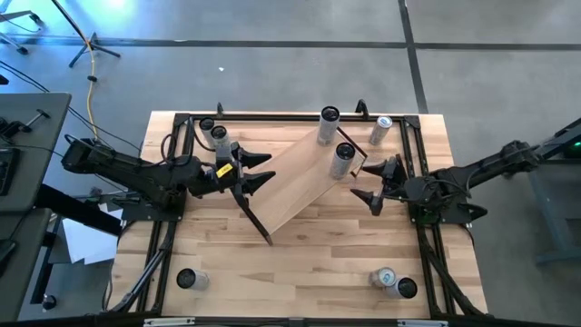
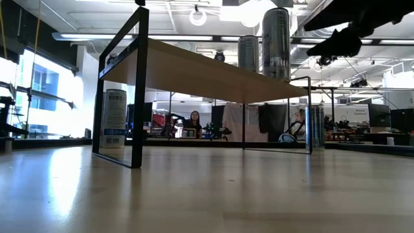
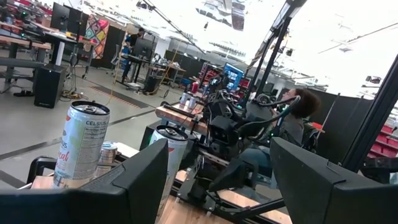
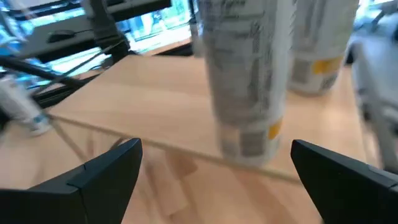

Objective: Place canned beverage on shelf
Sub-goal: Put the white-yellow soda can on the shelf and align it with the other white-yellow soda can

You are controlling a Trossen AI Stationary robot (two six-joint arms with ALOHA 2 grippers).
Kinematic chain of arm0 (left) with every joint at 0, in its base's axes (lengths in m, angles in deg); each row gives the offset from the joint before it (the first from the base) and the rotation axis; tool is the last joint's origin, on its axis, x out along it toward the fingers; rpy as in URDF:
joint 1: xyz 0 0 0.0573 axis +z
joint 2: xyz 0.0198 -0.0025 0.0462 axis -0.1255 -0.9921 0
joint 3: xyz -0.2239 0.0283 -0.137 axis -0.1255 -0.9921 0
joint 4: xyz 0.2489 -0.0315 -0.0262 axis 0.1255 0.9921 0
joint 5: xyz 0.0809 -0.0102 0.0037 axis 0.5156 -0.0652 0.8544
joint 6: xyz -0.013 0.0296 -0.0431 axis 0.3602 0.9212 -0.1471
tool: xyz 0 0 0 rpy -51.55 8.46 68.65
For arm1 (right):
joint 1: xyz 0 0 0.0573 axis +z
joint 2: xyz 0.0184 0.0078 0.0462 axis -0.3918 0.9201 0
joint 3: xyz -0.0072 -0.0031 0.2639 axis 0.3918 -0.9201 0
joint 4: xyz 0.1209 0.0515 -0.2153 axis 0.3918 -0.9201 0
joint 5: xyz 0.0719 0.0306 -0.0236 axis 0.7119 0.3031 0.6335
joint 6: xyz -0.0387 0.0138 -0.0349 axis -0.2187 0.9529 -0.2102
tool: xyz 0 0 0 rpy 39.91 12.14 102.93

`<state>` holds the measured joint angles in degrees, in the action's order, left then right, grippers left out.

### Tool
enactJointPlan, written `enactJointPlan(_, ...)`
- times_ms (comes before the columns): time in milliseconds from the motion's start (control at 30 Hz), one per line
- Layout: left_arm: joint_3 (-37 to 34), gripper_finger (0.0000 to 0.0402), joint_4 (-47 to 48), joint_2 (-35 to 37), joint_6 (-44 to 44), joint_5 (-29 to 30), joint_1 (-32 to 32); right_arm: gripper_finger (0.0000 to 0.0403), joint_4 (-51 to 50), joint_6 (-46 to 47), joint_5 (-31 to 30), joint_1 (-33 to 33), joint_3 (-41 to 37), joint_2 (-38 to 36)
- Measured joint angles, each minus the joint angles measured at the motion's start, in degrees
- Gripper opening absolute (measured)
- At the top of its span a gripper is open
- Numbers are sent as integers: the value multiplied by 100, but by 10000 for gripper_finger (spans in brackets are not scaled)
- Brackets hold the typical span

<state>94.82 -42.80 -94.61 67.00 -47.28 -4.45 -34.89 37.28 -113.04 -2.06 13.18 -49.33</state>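
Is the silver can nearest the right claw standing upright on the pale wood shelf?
Upright. The silver can stands on the pale wood shelf; the low view shows it vertical.

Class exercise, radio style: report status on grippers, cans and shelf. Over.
Right gripper open, empty, beside the near can on the shelf. Second can standing on the shelf too. Left gripper open, empty, at the shelf's other end. Nothing blocking.

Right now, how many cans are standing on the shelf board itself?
2. Both stand at the right end of the shelf: the rear can near its back corner, the nearer can just ahead of the right tool. None appears hidden.
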Motion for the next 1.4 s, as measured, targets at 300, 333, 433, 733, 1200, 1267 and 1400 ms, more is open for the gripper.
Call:
enactJointPlan(300, 0, 251, 3, 0, 0, 2, 0, 397, 57, 1857, 764, 307, 0, 9)
enactJointPlan(333, 0, 251, 4, 0, 0, 2, 0, 397, 55, 2051, 773, 324, 0, 9)
enactJointPlan(433, 0, 251, 5, 0, 0, 2, 2, 397, 27, 2422, 777, 349, 0, 11)
enactJointPlan(733, 0, 251, 8, 0, -2, 3, -1, 397, 62, 3427, 756, 346, 0, 42)
enactJointPlan(1200, 0, 251, 8, 0, -6, 4, -1, 347, 651, 2734, 629, 392, 4, 233)
enactJointPlan(1267, -1, 251, 6, 0, -9, 4, 0, 293, 733, 2535, 519, 390, 4, 367)
enactJointPlan(1400, -2, 251, 7, 0, -9, 6, 0, 127, 718, 2487, 491, 390, 4, 625)
